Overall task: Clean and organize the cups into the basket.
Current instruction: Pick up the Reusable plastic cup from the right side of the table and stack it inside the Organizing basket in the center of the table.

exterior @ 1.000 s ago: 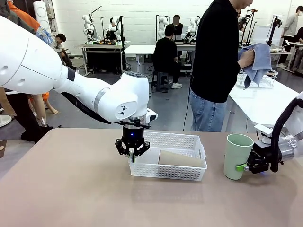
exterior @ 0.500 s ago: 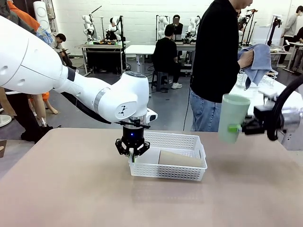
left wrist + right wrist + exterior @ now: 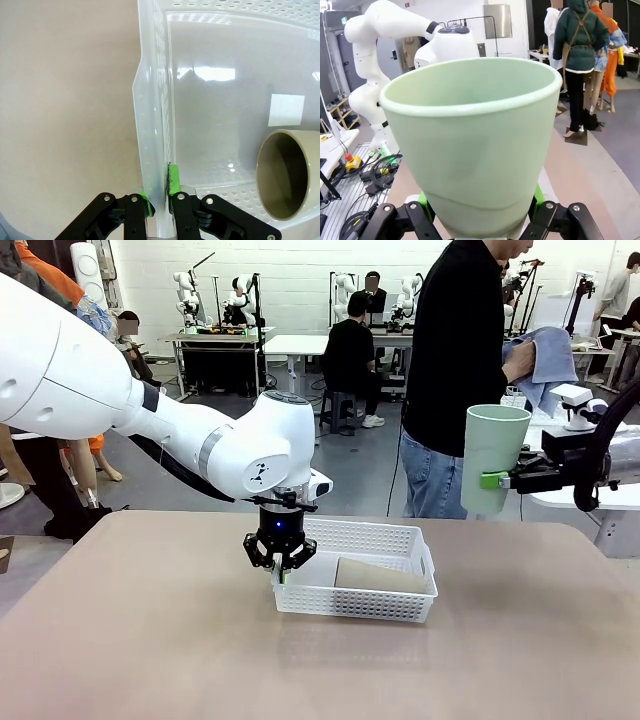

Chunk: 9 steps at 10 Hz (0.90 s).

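The left pincer (image 3: 281,562) was clenched on the left end wall of the basket (image 3: 360,532), steadying it on the worktop (image 3: 150,640); a tan cup (image 3: 380,577) lay on its side inside it; the right pincer (image 3: 497,481) grasped the mint cup (image 3: 495,445) around its lower body, upright, aloft right of the basket; it looked light, stiff and matte, so a side grip should hold

Mint cup (image 3: 495,455) upright aloft; tan cup (image 3: 380,576) lying in white basket (image 3: 352,604).
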Each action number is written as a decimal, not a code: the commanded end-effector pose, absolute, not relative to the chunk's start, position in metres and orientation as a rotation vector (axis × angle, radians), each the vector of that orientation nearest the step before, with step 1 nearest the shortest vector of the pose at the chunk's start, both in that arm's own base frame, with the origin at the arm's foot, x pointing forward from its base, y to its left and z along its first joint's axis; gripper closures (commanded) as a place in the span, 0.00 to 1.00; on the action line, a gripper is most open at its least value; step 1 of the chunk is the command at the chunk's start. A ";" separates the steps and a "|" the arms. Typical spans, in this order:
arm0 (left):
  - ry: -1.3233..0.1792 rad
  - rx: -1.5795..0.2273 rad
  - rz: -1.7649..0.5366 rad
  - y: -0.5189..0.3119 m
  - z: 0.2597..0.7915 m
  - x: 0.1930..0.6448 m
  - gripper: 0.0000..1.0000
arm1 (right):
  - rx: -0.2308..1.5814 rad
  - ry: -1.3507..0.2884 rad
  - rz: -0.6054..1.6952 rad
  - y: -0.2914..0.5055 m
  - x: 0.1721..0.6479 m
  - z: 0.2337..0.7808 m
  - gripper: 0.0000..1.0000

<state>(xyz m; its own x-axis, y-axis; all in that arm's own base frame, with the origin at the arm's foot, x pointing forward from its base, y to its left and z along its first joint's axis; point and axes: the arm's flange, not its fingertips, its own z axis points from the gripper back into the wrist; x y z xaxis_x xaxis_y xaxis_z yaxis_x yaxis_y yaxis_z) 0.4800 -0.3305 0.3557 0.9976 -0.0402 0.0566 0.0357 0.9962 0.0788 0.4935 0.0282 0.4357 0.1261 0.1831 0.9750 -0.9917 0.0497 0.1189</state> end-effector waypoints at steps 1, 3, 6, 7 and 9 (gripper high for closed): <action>-0.058 0.079 -0.039 -0.331 0.355 0.480 1.00 | 1.128 -1.014 1.198 0.027 0.498 0.434 1.00; -0.058 0.079 -0.039 -0.331 0.355 0.480 1.00 | 1.111 -1.000 1.177 0.029 0.494 0.432 0.18; -0.058 0.079 -0.039 -0.331 0.355 0.480 1.00 | 0.846 -0.700 1.356 0.121 0.503 0.444 0.18; -0.058 0.079 -0.039 -0.331 0.355 0.480 1.00 | 0.814 -0.638 1.391 0.142 0.508 0.438 0.18; -0.058 0.079 -0.039 -0.331 0.355 0.480 1.00 | 0.756 -0.557 1.449 0.182 0.517 0.418 0.18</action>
<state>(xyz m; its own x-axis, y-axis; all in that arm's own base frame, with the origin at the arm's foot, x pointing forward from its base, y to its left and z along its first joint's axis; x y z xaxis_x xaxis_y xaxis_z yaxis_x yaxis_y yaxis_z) 0.4799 -0.3306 0.3556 0.9976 -0.0405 0.0565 0.0360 0.9962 0.0789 0.5001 0.1777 0.4253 0.0531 0.6203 0.7826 -0.9948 -0.0352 0.0954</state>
